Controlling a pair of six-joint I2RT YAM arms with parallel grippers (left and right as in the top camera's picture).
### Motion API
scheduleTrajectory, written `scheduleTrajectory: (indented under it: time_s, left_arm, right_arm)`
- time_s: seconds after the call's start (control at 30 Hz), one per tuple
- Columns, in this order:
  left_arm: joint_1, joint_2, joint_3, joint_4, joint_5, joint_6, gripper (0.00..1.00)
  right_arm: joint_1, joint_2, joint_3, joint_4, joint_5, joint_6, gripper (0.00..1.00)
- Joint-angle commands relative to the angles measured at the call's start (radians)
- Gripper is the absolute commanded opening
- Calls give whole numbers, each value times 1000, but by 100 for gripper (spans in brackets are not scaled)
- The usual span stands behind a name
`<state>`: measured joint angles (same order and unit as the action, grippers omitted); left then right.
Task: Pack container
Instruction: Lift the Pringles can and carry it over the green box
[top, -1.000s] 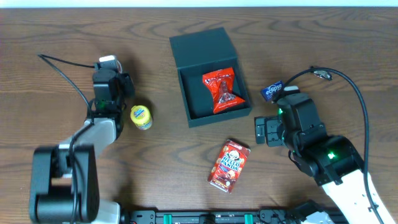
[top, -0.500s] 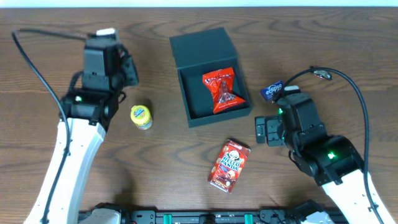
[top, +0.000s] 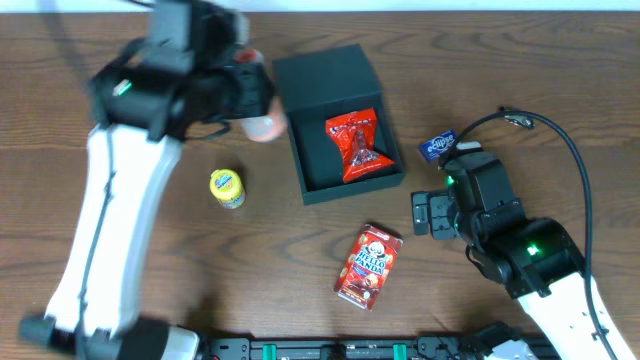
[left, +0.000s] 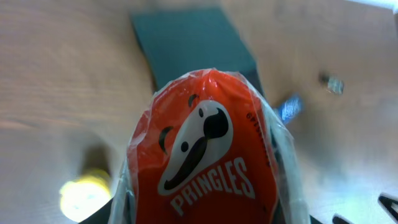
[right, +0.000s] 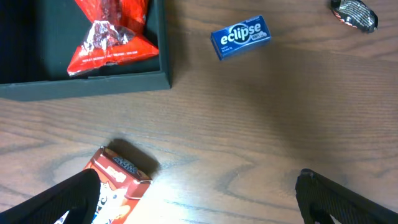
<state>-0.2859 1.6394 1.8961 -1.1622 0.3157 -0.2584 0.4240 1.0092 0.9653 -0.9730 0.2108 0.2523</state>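
The dark teal-grey container (top: 297, 160) stands open at the table's middle, its lid (top: 325, 75) folded back. A red snack bag (top: 355, 145) lies inside it. My left gripper (top: 258, 105) is shut on a small red Pringles can (left: 208, 155) and holds it above the table, just left of the container; the can is a pink blur in the overhead view (top: 265, 127). My right gripper (top: 425, 212) is open and empty, well above the table right of the container's front corner (right: 93, 87).
A small yellow can (top: 227, 187) stands left of the container. A red Hello Panda box (top: 368, 265) lies in front of it. A blue Eclipse gum pack (top: 437, 146) lies to its right. A dark wrapped item (right: 354, 14) lies beyond the gum.
My left arm has swung up and to the right, from the table's left side to the container's left edge, with the red can now at its jaws. The right arm has not moved.
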Motion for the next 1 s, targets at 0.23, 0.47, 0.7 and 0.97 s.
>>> scheduleTrajectory:
  time_s: [0.23,0.47,0.7,0.97]
  left_arm:
    - [-134,357,153,-111,127,19,6]
    - [-151,502,153,-165,149,14,6]
    - [-154,548,153,-161,141,7,6]
    - [-168,560,153,-142,89,-38,6]
  right_arm:
    - [10,-1,0,-15,10,9,99]
    - [10,-1,0,-18,10,9,99]
    - [10,-1,0,-18,10,9,99]
    - [10,-1,0,-19,10,9,99]
